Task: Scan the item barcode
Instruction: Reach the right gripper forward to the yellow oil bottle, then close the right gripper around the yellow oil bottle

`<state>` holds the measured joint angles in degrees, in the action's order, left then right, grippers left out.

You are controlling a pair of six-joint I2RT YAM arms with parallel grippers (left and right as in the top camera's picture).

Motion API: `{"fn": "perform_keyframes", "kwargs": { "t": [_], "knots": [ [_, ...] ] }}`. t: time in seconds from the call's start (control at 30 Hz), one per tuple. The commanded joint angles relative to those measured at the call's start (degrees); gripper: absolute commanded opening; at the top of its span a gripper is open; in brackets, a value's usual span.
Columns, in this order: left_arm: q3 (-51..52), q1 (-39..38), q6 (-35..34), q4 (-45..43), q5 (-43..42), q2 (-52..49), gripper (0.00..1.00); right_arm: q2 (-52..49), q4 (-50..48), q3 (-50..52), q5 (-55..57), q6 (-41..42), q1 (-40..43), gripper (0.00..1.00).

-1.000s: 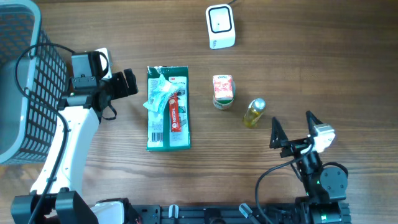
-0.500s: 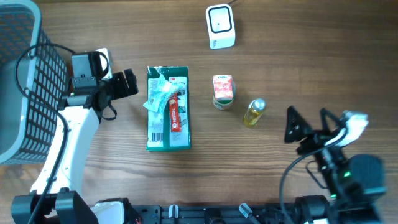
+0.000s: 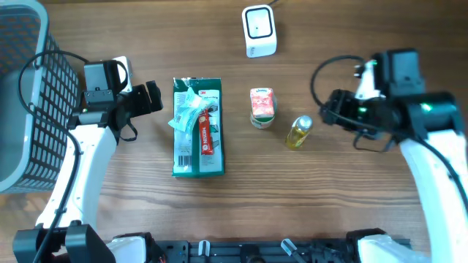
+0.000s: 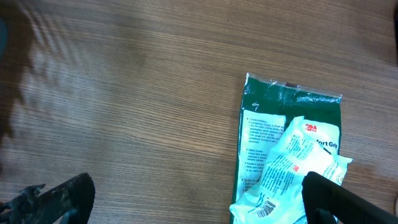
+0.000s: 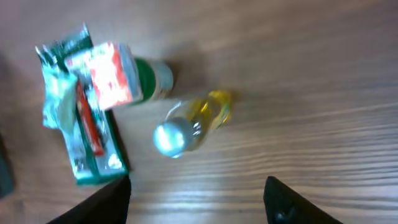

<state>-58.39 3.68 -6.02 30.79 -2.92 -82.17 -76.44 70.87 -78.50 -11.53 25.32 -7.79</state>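
Note:
Three items lie mid-table: a green packet with a crumpled white wrapper on it, a small red-and-white carton, and a yellow bottle with a silver cap. The white scanner stands at the back. My left gripper is open just left of the packet's top end; its wrist view shows the packet ahead of my left gripper, one finger over its edge. My right gripper hovers open just right of the bottle. In the right wrist view, the bottle lies ahead of my right gripper, nothing between the fingers.
A grey wire basket fills the far left side. The right arm's black cable loops above the gripper. Bare wooden table runs along the front. The carton and packet lie beyond the bottle in the right wrist view.
My right arm has swung from the front right corner up to the bottle's right side. The left arm and all items have stayed put.

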Motion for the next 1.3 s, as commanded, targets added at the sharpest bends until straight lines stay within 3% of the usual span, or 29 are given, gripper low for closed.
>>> {"fn": "perform_keyframes", "kwargs": {
  "t": [0.0,0.2,0.27,0.3,0.4,0.57,0.7,0.77,0.8,0.9,1.0,1.07,1.13,1.17,1.2,1.23,1.27],
  "knots": [
    [-0.9,-0.2,1.3,-0.1,-0.3,0.8,1.00,-5.5,-0.4,1.2,1.8,5.9,-5.9,0.68],
    [-0.9,-0.2,1.3,-0.1,-0.3,0.8,1.00,-12.6,-2.3,1.4,10.1,14.1,-13.0,0.79],
    [-0.9,-0.2,1.3,-0.1,-0.3,0.8,1.00,-14.7,-4.1,1.4,10.1,14.3,-13.6,0.95],
    [-0.9,-0.2,1.3,-0.1,-0.3,0.8,1.00,-15.3,-4.3,1.4,10.1,14.9,-13.6,0.99],
    [-0.9,-0.2,1.3,-0.1,-0.3,0.8,1.00,-17.4,-4.5,1.4,10.5,16.7,-13.6,0.98],
    [-0.9,-0.2,1.3,-0.2,-0.3,0.8,1.00,-17.7,-5.6,2.4,10.7,16.7,-13.6,0.70],
    [-0.9,-0.2,1.3,-0.1,-0.3,0.8,1.00,-17.7,-5.7,2.4,11.6,16.7,-13.6,0.61],
    [-0.9,-0.2,1.3,-0.1,-0.3,0.8,1.00,-17.7,-5.3,2.4,13.2,16.6,-13.6,0.52],
    [-0.9,-0.2,1.3,-0.1,-0.3,0.8,1.00,-17.7,-5.2,2.4,13.2,14.8,-13.6,0.45],
    [-0.9,-0.2,1.3,-0.1,-0.3,0.8,1.00,-17.7,-5.2,2.4,13.2,10.5,-13.6,0.41],
    [-0.9,-0.2,1.3,-0.1,-0.3,0.8,1.00,-17.7,-4.8,2.4,13.3,1.1,-13.6,0.26],
    [-0.9,-0.2,1.3,-0.1,-0.3,0.8,1.00,-17.7,-4.8,2.4,13.3,-2.3,-13.6,0.26],
    [-0.9,-0.2,1.3,-0.1,-0.3,0.8,1.00,-17.6,-4.8,2.4,13.3,-4.5,-13.6,0.27],
    [-0.9,-0.2,1.3,-0.1,-0.3,0.8,1.00,-17.6,-4.9,2.4,13.3,-4.3,-13.5,0.39],
    [-0.9,-0.2,1.3,-0.1,-0.3,0.8,1.00,-17.6,-5.2,2.4,13.2,-4.1,-13.5,0.45],
    [-0.9,-0.2,1.3,-0.1,-0.3,0.8,1.00,-17.6,-5.5,2.4,12.6,-4.1,-13.5,0.62],
    [-0.9,-0.2,1.3,-0.1,-0.3,0.8,1.00,-17.6,-5.8,2.3,11.6,-4.1,-13.5,0.70]
  ]
}}
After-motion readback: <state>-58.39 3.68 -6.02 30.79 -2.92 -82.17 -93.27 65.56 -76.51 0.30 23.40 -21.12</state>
